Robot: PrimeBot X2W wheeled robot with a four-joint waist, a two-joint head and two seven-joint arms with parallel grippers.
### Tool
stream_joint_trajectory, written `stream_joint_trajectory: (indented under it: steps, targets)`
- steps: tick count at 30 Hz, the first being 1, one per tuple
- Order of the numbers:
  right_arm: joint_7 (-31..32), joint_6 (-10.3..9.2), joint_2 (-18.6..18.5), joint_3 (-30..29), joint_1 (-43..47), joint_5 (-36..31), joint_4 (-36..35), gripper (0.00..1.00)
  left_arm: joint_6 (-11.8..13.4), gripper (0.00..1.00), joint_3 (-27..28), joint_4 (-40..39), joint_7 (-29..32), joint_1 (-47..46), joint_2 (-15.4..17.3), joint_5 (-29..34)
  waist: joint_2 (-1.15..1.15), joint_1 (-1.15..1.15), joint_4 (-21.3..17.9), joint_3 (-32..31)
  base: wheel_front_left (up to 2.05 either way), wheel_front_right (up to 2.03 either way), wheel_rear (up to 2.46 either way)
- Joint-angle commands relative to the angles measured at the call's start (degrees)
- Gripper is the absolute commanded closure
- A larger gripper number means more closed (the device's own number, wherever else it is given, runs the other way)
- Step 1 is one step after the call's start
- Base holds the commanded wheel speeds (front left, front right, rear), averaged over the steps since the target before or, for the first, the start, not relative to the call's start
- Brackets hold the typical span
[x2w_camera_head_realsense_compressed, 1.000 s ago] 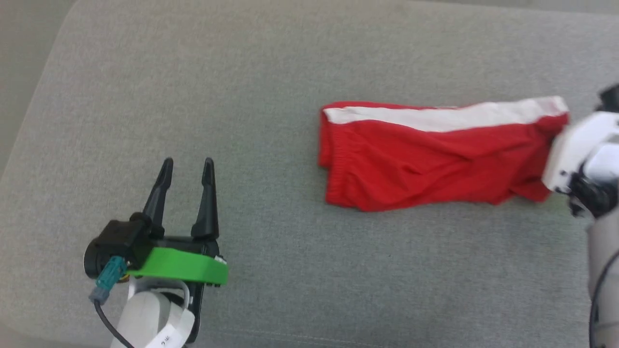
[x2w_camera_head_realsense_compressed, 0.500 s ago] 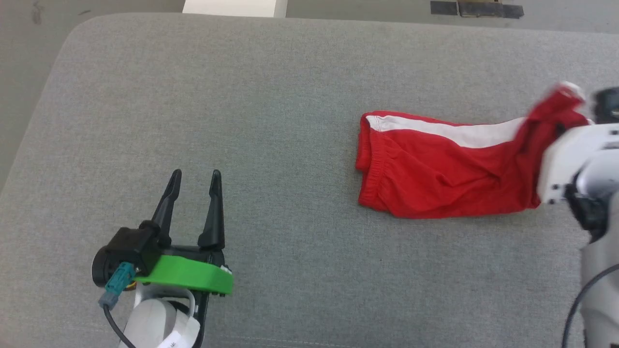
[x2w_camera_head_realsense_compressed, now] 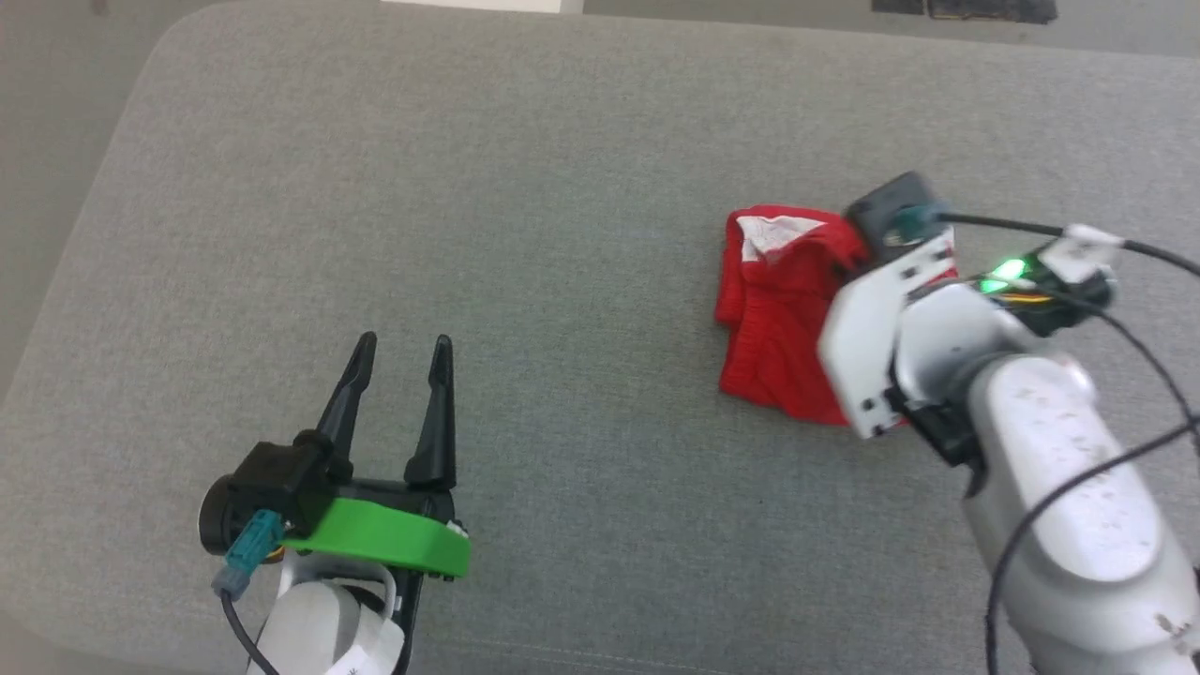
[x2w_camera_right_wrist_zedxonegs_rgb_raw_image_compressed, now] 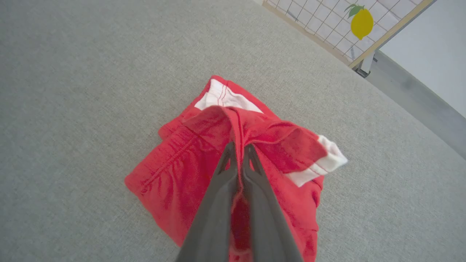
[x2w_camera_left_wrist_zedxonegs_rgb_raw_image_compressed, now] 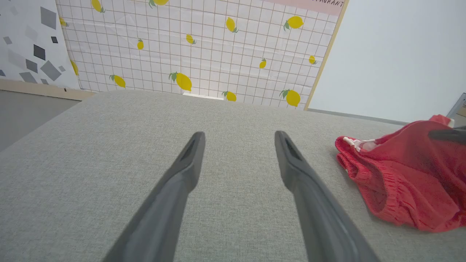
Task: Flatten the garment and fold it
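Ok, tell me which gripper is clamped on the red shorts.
The right gripper, pinching a fold of the red shorts; the left gripper stands open, clear of them.

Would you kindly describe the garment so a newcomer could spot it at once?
On the wide grey cushion, towards the robot's right, lies the garment, bunched and pinched by the right gripper. It is the one bright red thing there, with white trim.
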Motion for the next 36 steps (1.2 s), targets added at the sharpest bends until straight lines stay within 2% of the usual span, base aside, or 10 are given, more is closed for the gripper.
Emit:
stream_joint_trajectory:
  steps: [1, 12, 13, 14, 20, 25, 29, 36]
  targets:
    - [0.03, -0.09, 0.1, 1.47, -1.48, 0.63, 1.42, 1.0, -0.39, 0.0, -0.28, -0.02, -0.27, -1.0, -0.14, -0.25, 0.0, 0.0, 1.01, 0.97, 0.0, 0.0, 0.0]
    - [1.03, -0.09, 0.24, 10.51, -6.2, 6.46, 14.4, 1.0, -0.39, 0.0, -0.84, 0.1, -0.27, -1.88, -0.14, -0.74, 0.0, 0.0, 3.19, 2.78, 0.0, 0.0, 0.0]
    - [1.11, -0.09, 0.29, 10.76, -6.24, 7.11, 14.86, 0.96, -0.39, 0.0, -0.86, 0.13, -0.27, -1.87, -0.14, -0.76, 0.0, 0.0, 3.22, 2.73, 0.0, 0.0, 0.0]
    - [-0.3, -0.09, -0.05, 11.95, -6.69, 8.75, 15.0, 0.0, -0.3, 0.0, -0.61, 0.18, -0.27, -1.68, -0.14, -0.78, 0.0, 0.0, 2.89, 2.43, 0.0, 0.0, 0.0]
    - [-7.33, -0.09, -1.03, 11.53, -7.14, 10.19, 11.46, 0.0, -0.26, 0.0, 0.09, 0.37, -0.27, -1.02, -0.14, -0.47, 0.0, 0.0, 1.17, 0.6, 0.0, 0.0, 0.0]
    - [-14.95, -0.09, -1.03, 7.9, -4.86, 10.16, 7.82, 0.0, -0.28, 0.0, 0.41, 0.64, -0.27, -0.13, -0.14, -0.18, 0.0, 0.0, -0.35, -1.77, 0.0, 0.0, 0.0]
    - [-22.11, -0.09, 0.13, 2.32, -0.69, 9.66, 4.22, 0.0, -0.3, 0.0, 0.66, 0.75, -0.27, 0.88, -0.14, -0.05, 0.0, 0.0, -1.55, -3.64, 0.0, 0.0, 0.0]
    - [-36.33, -0.09, 4.45, -9.41, 9.88, 8.85, -1.97, 0.0, -0.32, 0.0, 1.05, 0.89, -0.27, 2.28, -0.14, -0.03, 0.0, 0.0, -3.68, -6.18, 0.0, 0.0, 0.0]
